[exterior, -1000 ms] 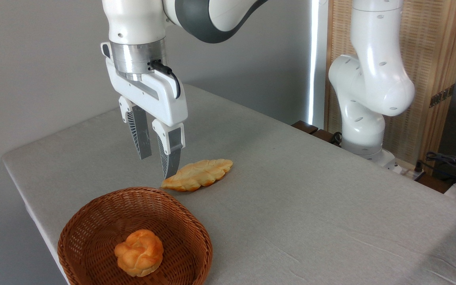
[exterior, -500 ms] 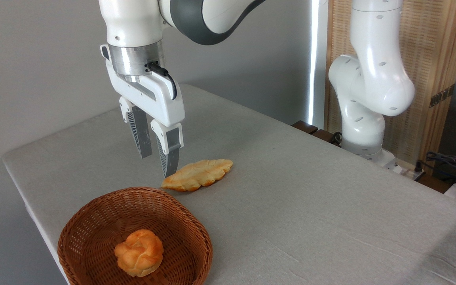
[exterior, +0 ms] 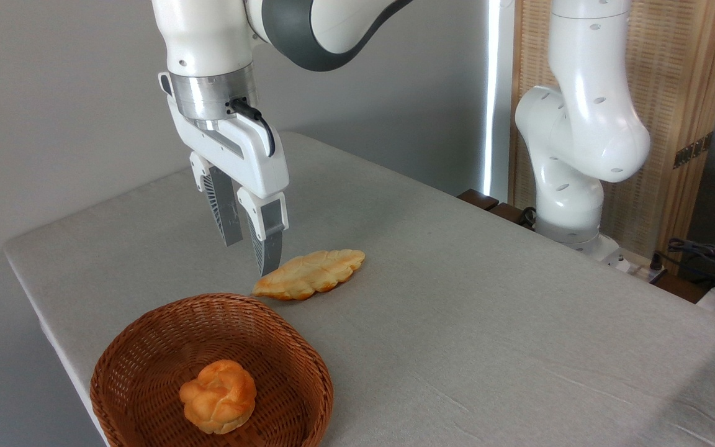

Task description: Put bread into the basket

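The bread (exterior: 310,274), a long flat golden loaf with braided ridges, lies on the grey table just behind the basket's far rim. The basket (exterior: 146,329), round brown wicker, sits at the table's near left corner. My gripper (exterior: 252,256) hangs over the table to the left of the bread's left end, fingers pointing down, fully open with nothing between them. Its nearer fingertip overlaps the loaf's left tip in the picture; whether they touch I cannot tell.
A small round knotted bun (exterior: 218,396) lies inside the basket. The robot's white base column (exterior: 571,155) stands at the table's far right edge, with a wooden slatted screen (exterior: 674,112) behind it and cables (exterior: 705,257) at the right.
The gripper has shifted slightly, keeping its opening. Bread, bun and basket have not moved.
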Action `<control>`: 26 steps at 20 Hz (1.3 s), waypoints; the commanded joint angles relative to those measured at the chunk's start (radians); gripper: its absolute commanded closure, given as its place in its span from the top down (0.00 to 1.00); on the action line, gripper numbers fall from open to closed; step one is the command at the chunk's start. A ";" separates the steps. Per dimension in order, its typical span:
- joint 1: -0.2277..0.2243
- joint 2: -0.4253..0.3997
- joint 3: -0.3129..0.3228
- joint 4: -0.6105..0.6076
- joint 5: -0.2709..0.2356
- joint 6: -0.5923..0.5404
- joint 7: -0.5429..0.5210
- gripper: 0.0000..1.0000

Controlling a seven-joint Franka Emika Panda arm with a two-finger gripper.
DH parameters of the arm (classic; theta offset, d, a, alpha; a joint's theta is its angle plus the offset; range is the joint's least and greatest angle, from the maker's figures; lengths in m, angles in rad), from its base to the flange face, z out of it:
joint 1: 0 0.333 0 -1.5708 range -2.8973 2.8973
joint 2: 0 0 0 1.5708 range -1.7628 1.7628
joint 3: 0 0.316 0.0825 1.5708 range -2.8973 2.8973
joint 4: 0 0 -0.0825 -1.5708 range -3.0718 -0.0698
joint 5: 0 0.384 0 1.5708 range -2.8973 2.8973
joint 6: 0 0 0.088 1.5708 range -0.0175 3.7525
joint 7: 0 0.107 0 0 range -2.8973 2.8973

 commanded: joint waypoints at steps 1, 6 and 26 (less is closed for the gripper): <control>-0.001 0.002 0.001 0.014 -0.004 -0.026 -0.018 1.00; 0.001 0.000 0.003 0.014 0.003 -0.026 -0.019 1.00; -0.003 -0.017 -0.003 -0.026 0.006 -0.031 -0.013 1.00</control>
